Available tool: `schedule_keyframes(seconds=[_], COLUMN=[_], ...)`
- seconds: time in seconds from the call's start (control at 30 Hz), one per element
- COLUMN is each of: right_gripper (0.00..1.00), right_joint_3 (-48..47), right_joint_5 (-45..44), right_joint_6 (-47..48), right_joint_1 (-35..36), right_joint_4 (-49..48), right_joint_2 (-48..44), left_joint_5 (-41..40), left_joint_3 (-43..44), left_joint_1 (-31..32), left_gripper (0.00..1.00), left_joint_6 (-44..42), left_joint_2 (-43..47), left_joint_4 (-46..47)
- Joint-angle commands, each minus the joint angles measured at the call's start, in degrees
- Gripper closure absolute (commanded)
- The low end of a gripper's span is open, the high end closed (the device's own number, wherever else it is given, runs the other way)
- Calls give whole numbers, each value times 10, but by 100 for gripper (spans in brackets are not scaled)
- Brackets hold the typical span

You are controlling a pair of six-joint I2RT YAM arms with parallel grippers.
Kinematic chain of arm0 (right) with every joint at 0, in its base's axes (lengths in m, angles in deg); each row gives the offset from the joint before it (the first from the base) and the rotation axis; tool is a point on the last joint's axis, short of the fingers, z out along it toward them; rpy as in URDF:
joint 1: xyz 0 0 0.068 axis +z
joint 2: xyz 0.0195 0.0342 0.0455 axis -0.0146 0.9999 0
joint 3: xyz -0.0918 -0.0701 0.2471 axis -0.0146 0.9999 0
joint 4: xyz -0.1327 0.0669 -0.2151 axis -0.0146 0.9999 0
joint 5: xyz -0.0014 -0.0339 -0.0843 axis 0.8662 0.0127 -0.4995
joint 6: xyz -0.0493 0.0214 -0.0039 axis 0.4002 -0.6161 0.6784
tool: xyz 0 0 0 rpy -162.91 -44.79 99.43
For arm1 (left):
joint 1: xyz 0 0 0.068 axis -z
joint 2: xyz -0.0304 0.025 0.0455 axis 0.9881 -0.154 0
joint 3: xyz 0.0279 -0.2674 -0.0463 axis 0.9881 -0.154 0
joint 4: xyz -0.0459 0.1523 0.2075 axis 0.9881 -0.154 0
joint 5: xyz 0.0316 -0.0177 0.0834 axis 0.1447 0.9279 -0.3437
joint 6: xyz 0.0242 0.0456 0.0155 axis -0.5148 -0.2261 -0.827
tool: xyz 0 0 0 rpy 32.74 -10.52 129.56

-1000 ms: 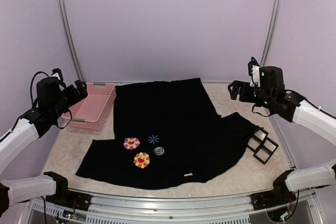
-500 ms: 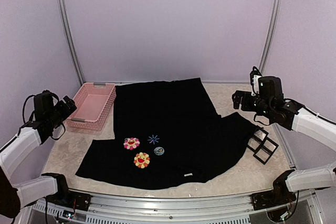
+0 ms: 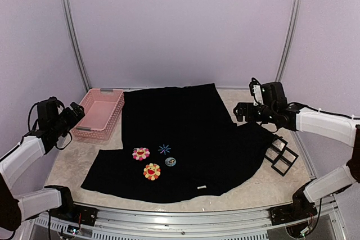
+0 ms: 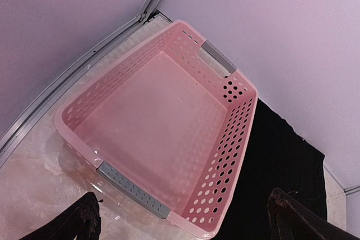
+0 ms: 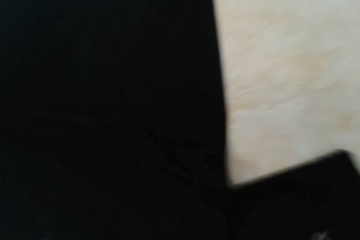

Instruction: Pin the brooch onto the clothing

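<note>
The black T-shirt point(image 3: 188, 133) lies spread on the table. On its front-left part are a pink flower point(image 3: 140, 153), an orange-yellow flower point(image 3: 152, 171) and a blue starburst point(image 3: 164, 149); a white label point(image 3: 201, 187) lies near the front edge, right of the middle. The brooch point(image 3: 170, 162), small and round with a pale blue rim, lies on the shirt right of the flowers. My left gripper point(image 3: 76, 113) hovers at the far left by the pink basket; its fingers point(image 4: 79, 220) stand wide apart and empty. My right gripper point(image 3: 241, 111) hangs over the shirt's right edge; its wrist view is blurred, showing only shirt point(image 5: 112, 111) and table.
A pink perforated basket point(image 3: 100, 113) stands at the back left, empty inside in the left wrist view point(image 4: 157, 133). Black square frames point(image 3: 283, 154) lie at the right edge of the table. Bare marbled tabletop point(image 5: 281, 66) shows right of the shirt.
My left arm has dropped lower and swung out to the left of the basket. My right arm has come down and moved left, over the shirt's right edge.
</note>
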Motion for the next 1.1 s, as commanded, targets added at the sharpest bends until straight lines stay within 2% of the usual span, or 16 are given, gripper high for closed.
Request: schedule_keyframes(seconds=[0.0, 0.13, 0.27, 0.37, 0.43, 0.47, 0.57, 0.63, 0.77, 0.87, 1.07], right_gripper=[5, 8, 9, 12, 20, 27, 55, 71, 92, 98, 99], right_joint_3=[-122, -286, -410, -475, -496, -504, -527, -545, -580, -594, -573], right_joint_5=[90, 101, 58, 68, 98, 128, 178, 199, 233, 250, 276], right_joint_6=[6, 14, 24, 34, 39, 43, 48, 51, 60, 75, 110], right_joint_1=[-4, -4, -5, -3, 2, 5, 22, 34, 58, 74, 100], right_joint_4=[25, 105, 166, 193, 193, 191, 183, 181, 174, 168, 157], right_joint_2=[174, 362, 487, 555, 587, 600, 637, 653, 669, 665, 633], left_joint_5=[20, 34, 34, 26, 21, 20, 19, 21, 21, 20, 19], left_joint_3=[-2, 0, -1, -1, 1, 3, 8, 10, 9, 8, 7], left_joint_1=[-3, -2, -2, -2, -2, -2, -2, -2, -2, -2, -2], left_gripper=[1, 1, 1, 1, 1, 1, 1, 1, 1, 1, 1], left_joint_6=[8, 5, -1, -8, -14, -16, -20, -21, -21, -23, -24], left_joint_2=[-1, 3, 11, 16, 16, 15, 12, 11, 12, 14, 20], left_joint_4=[21, 21, 21, 21, 21, 21, 21, 21, 21, 21, 21])
